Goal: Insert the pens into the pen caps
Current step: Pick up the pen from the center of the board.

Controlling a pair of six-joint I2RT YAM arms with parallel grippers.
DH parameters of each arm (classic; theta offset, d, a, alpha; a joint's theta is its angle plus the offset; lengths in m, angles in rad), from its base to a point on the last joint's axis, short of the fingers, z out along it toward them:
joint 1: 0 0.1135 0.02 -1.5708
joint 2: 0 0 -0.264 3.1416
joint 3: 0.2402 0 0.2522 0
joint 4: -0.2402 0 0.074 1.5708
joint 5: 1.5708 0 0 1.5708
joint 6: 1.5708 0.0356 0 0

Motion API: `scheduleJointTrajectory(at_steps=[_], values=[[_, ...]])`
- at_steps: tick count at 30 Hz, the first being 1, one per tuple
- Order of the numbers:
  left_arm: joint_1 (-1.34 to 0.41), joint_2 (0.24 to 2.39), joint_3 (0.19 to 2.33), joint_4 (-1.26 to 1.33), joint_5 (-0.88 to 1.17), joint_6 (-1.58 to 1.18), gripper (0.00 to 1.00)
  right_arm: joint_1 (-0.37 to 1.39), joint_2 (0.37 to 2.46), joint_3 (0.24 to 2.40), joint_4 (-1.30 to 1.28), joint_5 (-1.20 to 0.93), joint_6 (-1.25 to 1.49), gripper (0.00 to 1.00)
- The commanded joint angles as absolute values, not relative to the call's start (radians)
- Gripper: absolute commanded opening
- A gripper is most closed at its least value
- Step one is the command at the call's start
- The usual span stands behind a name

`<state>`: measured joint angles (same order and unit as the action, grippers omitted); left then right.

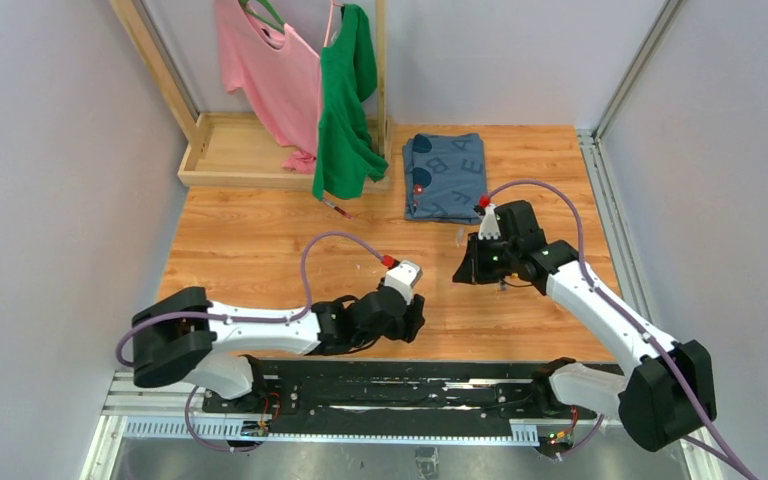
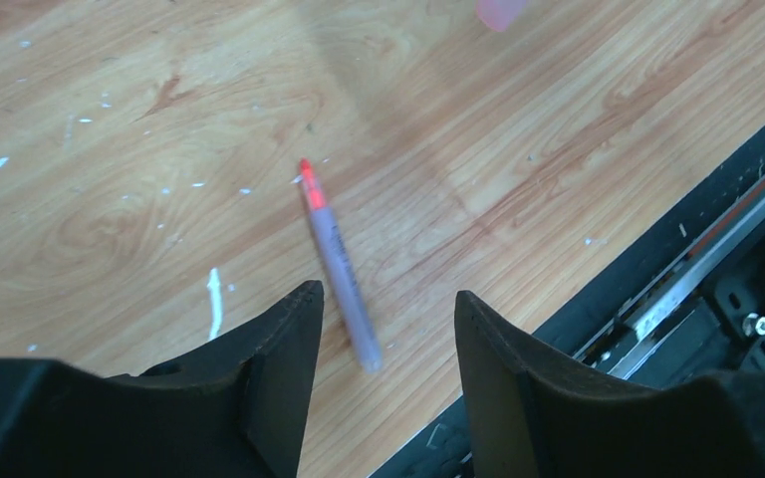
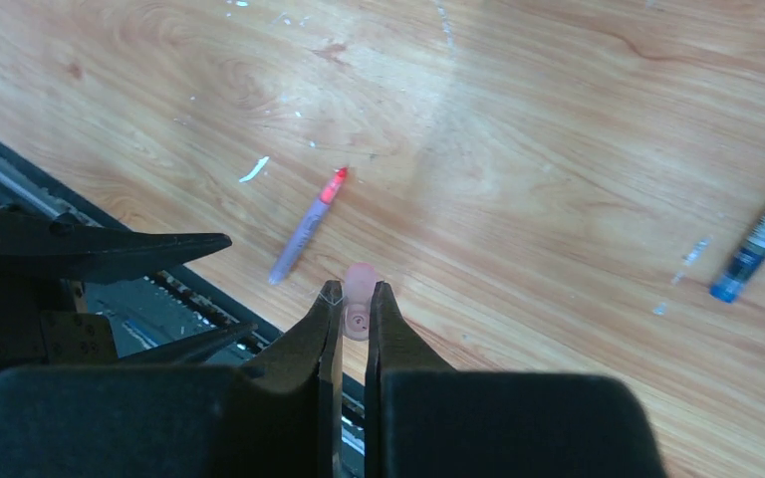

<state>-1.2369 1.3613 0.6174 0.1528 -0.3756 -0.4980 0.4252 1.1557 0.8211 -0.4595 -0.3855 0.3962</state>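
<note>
A pen [image 2: 339, 264] with a pale purple barrel and a red tip lies flat on the wood. My left gripper [image 2: 386, 294] hangs open just above its blunt end, one finger on each side, not touching it. The same pen [image 3: 304, 227] shows in the right wrist view, just ahead of my right gripper [image 3: 356, 291], which is shut on a small pink translucent pen cap [image 3: 361, 284] held above the table. A blue-black pen [image 3: 762, 244] lies off to the right. In the top view the left gripper [image 1: 413, 318] and the right gripper [image 1: 463, 270] stand close together.
A white sliver of scrap [image 2: 214, 302] lies left of the purple pen. The black base rail [image 2: 657, 289] runs right beside the pen. At the back are a folded blue cloth [image 1: 445, 175], a wooden rack [image 1: 250, 165] with hanging shirts, and a dark red pen [image 1: 335, 207].
</note>
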Motion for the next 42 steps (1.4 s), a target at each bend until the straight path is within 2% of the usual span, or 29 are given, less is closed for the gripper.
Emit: scheduleJointTrajectory(at_steps=[1, 7, 18, 26, 29, 33, 37, 42], values=[[-1.246, 1.460, 0.723, 0.088, -0.394, -0.588, 0.55, 0.387, 1.105, 0.795, -0.509, -0.349, 0.343, 0.00], [-1.260, 1.622, 0.904, -0.189, -0.504, -0.625, 0.50, 0.355, 1.068, 0.762, -0.507, -0.377, 0.334, 0.01], [-1.264, 1.740, 1.002, -0.323, -0.563, -0.691, 0.44, 0.305, 1.036, 0.719, -0.481, -0.453, 0.332, 0.01], [-1.266, 1.776, 0.996, -0.332, -0.505, -0.719, 0.33, 0.291, 1.044, 0.712, -0.472, -0.474, 0.331, 0.00], [-1.265, 1.789, 0.984, -0.337, -0.483, -0.733, 0.21, 0.287, 1.046, 0.709, -0.470, -0.482, 0.334, 0.00], [-1.264, 1.758, 0.933, -0.314, -0.494, -0.739, 0.01, 0.273, 1.043, 0.702, -0.459, -0.535, 0.336, 0.00], [-1.264, 1.661, 0.830, -0.167, -0.498, -0.640, 0.00, 0.238, 1.054, 0.702, -0.446, -0.647, 0.320, 0.01], [-1.259, 1.463, 0.604, 0.223, -0.444, -0.421, 0.00, 0.212, 1.088, 0.735, -0.465, -0.821, 0.278, 0.00]])
